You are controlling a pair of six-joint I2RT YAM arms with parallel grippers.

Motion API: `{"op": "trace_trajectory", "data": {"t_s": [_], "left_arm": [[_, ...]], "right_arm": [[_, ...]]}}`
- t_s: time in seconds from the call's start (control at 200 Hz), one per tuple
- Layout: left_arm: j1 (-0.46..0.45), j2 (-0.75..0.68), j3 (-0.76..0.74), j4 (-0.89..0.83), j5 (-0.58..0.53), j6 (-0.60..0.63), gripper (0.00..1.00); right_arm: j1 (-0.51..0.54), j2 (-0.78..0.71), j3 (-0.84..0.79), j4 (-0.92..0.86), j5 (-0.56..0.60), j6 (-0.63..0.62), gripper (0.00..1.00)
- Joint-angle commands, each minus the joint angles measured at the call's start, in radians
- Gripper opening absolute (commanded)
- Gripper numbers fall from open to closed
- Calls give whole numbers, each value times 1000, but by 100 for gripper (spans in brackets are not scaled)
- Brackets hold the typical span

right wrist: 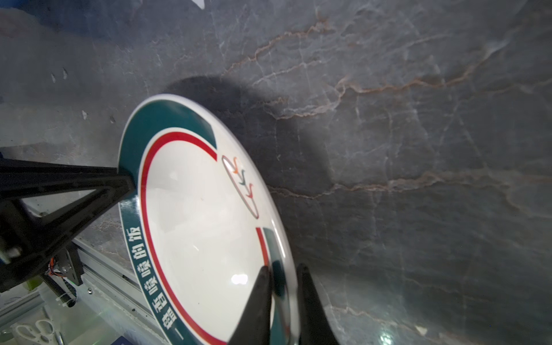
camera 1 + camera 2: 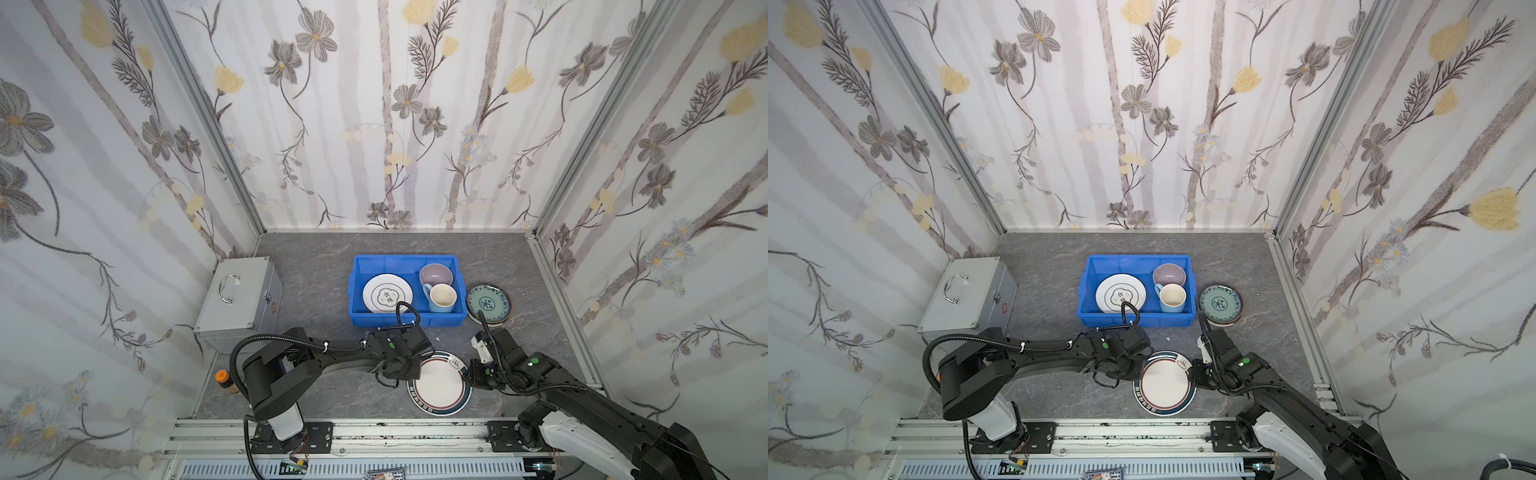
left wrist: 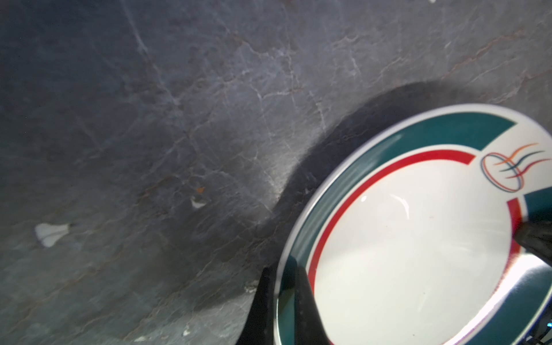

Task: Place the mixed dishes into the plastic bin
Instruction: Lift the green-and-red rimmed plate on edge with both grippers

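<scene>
We see the blue bin (image 2: 405, 322) at 12 o'clock from the teal-rimmed plate (image 2: 440, 386), which is outside it. Our left gripper (image 3: 282, 277) clamps the plate's rim at 10 o'clock, and our right gripper (image 1: 282, 274) clamps it at 2 o'clock.

The bottle (image 2: 226, 382) is half hidden behind the left arm (image 2: 274, 374). Under the patterned plate (image 2: 488, 303), lower plates (image 2: 494, 323) show only edges.
</scene>
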Motion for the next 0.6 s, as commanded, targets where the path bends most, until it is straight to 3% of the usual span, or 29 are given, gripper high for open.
{"op": "trace_trajectory", "data": {"t_s": [0.0, 0.21, 0.485, 0.54, 0.594], "left_arm": [[-7, 50, -29, 84, 22, -30, 0], [-7, 73, -35, 122, 33, -36, 0], [-7, 51, -29, 82, 18, -30, 0], [-8, 35, -27, 64, 8, -27, 8], [-7, 16, -27, 43, -3, -24, 24]], "right_arm": [[-5, -8, -6, 138, -193, -21, 15], [-8, -7, -13, 179, -252, -22, 20], [-12, -26, -4, 171, -250, -17, 13], [-17, -36, -1, 164, -246, -16, 11], [-21, -43, 1, 159, -247, -16, 9]]}}
